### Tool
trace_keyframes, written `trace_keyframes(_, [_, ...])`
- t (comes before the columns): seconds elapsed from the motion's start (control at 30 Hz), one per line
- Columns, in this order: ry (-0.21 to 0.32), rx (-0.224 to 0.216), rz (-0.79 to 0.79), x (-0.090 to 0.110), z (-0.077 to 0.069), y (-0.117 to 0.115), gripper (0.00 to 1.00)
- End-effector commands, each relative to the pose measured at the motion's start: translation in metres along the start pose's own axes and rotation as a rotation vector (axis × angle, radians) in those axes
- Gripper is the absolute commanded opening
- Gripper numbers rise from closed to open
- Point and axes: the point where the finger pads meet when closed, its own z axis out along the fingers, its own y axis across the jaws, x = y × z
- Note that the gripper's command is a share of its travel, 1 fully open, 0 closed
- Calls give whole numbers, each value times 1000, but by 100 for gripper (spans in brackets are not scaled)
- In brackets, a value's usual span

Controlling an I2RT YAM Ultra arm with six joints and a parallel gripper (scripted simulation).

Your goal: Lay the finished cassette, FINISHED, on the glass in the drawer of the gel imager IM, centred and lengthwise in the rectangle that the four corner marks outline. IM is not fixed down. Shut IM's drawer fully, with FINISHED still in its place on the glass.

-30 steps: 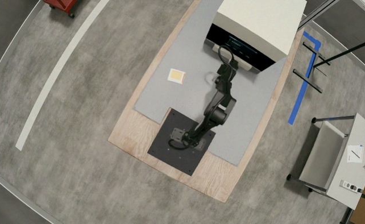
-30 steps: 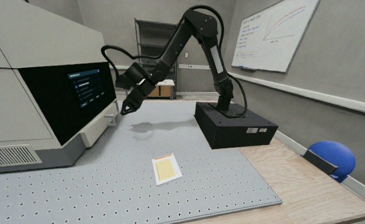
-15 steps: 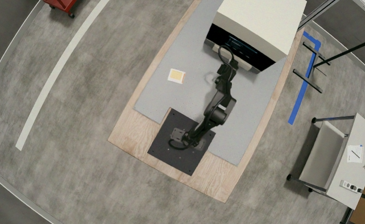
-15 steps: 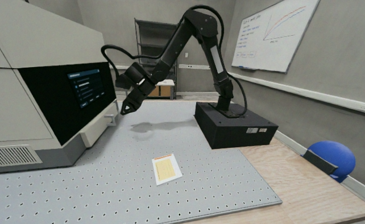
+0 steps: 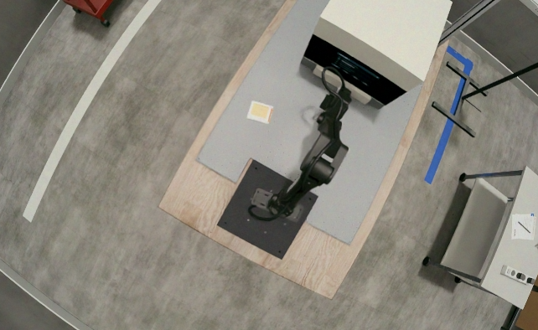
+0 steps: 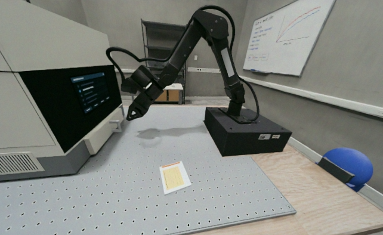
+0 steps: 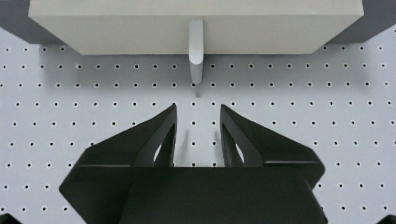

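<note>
The cassette FINISHED [image 5: 260,111] is a flat white card with a yellow window and an orange edge. It lies on the grey perforated mat, also in the exterior view [image 6: 174,177], well away from the arm. The gel imager IM [image 5: 378,38] [image 6: 91,90] is a big beige box with a dark screen panel. Its cream drawer front [image 6: 102,135] sits shut, with a small grey handle [image 7: 196,52]. My gripper [image 7: 198,111] hovers above the mat just in front of that handle [image 6: 116,123], pointing at it. The fingers [image 6: 130,116] stand partly open with nothing between them.
The arm's black base block [image 6: 246,134] stands on the wooden table at the mat's near edge. A blue chair [image 6: 348,167] is beside the table. A whiteboard [image 6: 287,36] hangs on the wall.
</note>
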Motion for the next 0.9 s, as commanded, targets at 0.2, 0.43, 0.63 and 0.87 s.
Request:
trace_keyframes(0.2, [-60,-6,-6,-29,-10,0,35])
trace_keyframes(0.43, [-49,-6,-5,-21,5,0,35])
trace_keyframes(0.63, [-49,-6,-4,-21,12,-1,35])
trace_keyframes(0.87, [-49,-5,-3,-21,20,-2,35])
